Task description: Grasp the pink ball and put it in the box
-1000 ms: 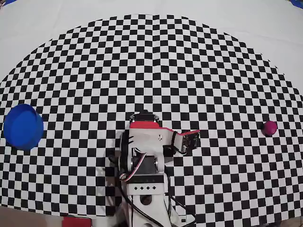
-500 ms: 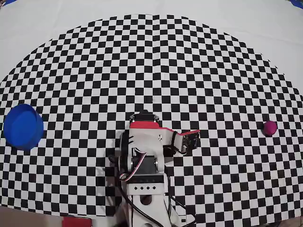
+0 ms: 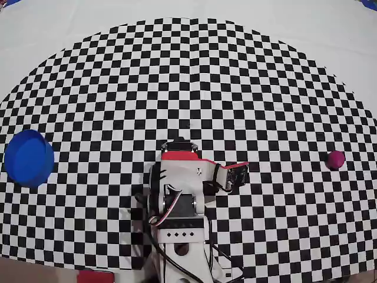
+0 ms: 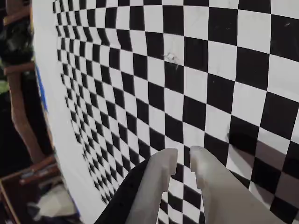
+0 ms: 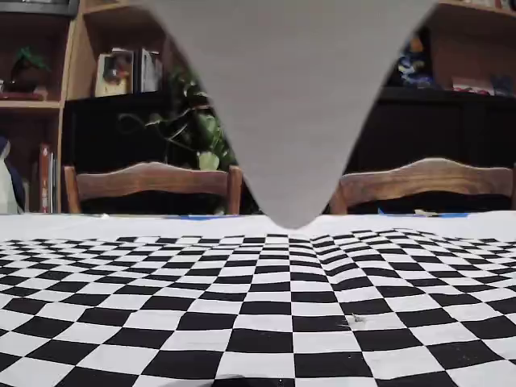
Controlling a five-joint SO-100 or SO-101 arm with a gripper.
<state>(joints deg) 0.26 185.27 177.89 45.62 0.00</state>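
From my station I note the gripper [image 4: 183, 161] with its pale fingers nearly together, a thin gap between the tips and nothing held, folded close over the red-and-white arm base [image 3: 179, 194]. It hangs above a checkered cloth [image 3: 194, 82] covering the table; two wooden chairs [image 5: 153, 184] and dark shelves stand beyond. I count one pink ball [image 3: 336, 159] near the cloth's right edge and one box [image 3: 28, 157] at the left edge in the overhead view, well apart, with open checkered surface between them.
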